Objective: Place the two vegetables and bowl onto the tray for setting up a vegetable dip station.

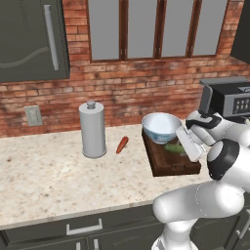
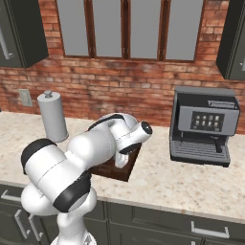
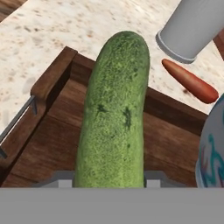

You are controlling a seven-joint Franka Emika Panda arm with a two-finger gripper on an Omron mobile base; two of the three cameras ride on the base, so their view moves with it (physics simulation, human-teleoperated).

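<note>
Speckled counter, end effector (image 3: 109, 183) grasping cucumber (image 3: 114, 109), long axis pointing away, over tray (image 3: 52, 78).

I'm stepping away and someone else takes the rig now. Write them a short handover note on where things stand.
Gripper: over the tray, fingers closed on the cucumber, not yet released.
Tray: on the counter, right of the grey canister.
Bowl: already on the far end of the tray.
Carrot: lying on the counter between canister and tray, untouched.
Done: bowl placed; cucumber brought above the tray.
Left: set the cucumber down on the tray's free part and let go, then fetch the carrot and place it on the tray too.
</note>
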